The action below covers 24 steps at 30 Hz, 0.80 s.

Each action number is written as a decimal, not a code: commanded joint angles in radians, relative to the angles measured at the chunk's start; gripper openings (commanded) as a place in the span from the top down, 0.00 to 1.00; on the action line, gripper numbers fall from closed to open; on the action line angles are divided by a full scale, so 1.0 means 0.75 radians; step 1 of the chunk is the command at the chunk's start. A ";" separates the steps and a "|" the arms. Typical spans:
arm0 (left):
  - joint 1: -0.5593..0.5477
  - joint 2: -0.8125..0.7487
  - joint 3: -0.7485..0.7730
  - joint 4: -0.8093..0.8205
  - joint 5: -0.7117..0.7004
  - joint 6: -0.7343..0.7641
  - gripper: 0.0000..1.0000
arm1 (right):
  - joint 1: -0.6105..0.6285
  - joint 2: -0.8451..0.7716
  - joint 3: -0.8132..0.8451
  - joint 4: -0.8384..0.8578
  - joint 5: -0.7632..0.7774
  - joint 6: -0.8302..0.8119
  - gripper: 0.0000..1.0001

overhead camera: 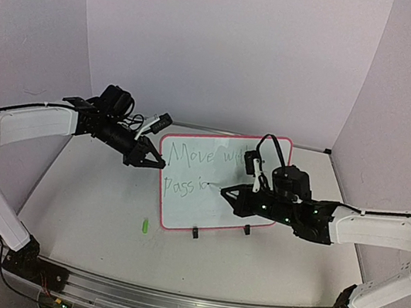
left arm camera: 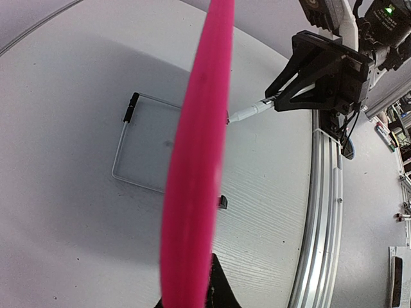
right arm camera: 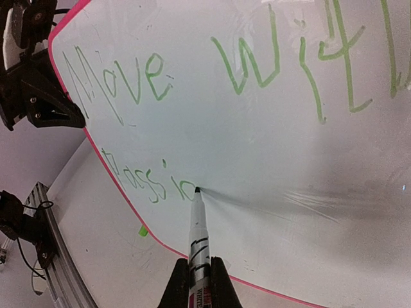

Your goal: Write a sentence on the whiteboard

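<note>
The right gripper [right arm camera: 199,263] is clamped on a marker [right arm camera: 198,239], whose black tip touches the whiteboard [overhead camera: 189,210] straight ahead of the fingers. The pink-framed board stands upright on the white table [overhead camera: 95,207], with its face turned toward this gripper. The left gripper [overhead camera: 156,162] is closed on the board's left edge, and in its own wrist view the blurred frame runs down to the fingers. The sentence [right arm camera: 237,83], in thin green handwriting, runs in two slanted lines ahead of the right gripper. The upper line starts "Move" and a second word begins "Wit" before running out of view. The lower line reads roughly "Passio" and ends just left of the marker's tip. Beyond the left gripper, behind the board, a wire stand [left arm camera: 138,144] lies on the table. A small green object [overhead camera: 144,226] lies on the table below and to the left of the right gripper, near the board's lower left corner.
</note>
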 commanded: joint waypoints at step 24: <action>-0.013 0.025 -0.007 -0.028 -0.099 0.047 1.00 | -0.045 -0.088 0.019 -0.016 -0.077 -0.006 1.00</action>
